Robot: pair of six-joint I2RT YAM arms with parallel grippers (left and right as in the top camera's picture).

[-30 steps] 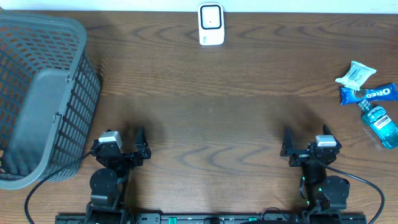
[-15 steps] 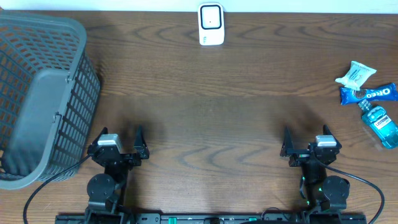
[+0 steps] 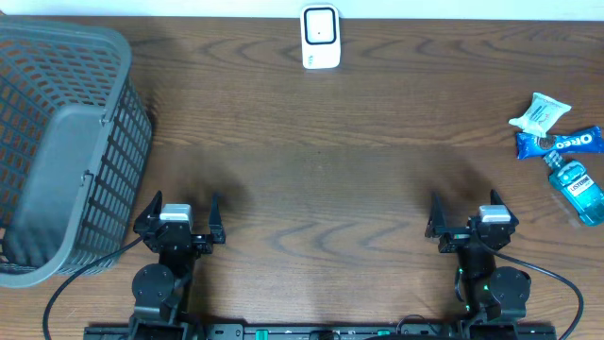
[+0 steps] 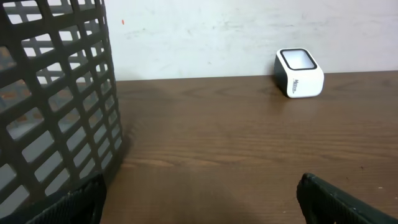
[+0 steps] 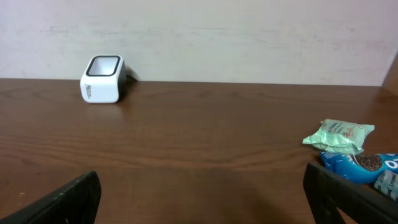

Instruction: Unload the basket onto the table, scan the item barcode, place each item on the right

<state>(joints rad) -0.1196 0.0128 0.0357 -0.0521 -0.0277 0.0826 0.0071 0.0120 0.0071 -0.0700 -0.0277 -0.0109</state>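
A white barcode scanner (image 3: pixel 321 38) stands at the far middle edge of the table, its dark-rimmed window facing up; the left wrist view has the scanner (image 4: pixel 299 73) far ahead to the right, the right wrist view has the scanner (image 5: pixel 102 79) far ahead to the left. Three items lie at the far right: a pale green packet (image 3: pixel 541 111), a blue Oreo pack (image 3: pixel 561 142) and a blue mouthwash bottle (image 3: pixel 575 186). My left gripper (image 3: pixel 183 204) and right gripper (image 3: pixel 462 208) are held above the table near the front edge, both open and empty. Bare wood lies between the left gripper's (image 4: pixel 199 199) and the right gripper's (image 5: pixel 202 199) fingers.
A large grey mesh basket (image 3: pixel 57 142) fills the left side of the table, close to my left gripper, with the basket's wall (image 4: pixel 56 106) at the left of the left wrist view. The green packet (image 5: pixel 339 135) and Oreo pack (image 5: pixel 364 165) lie ahead-right of my right gripper.
My left arm has turned slightly and squared up at the front edge. The right arm and all items have stayed put.
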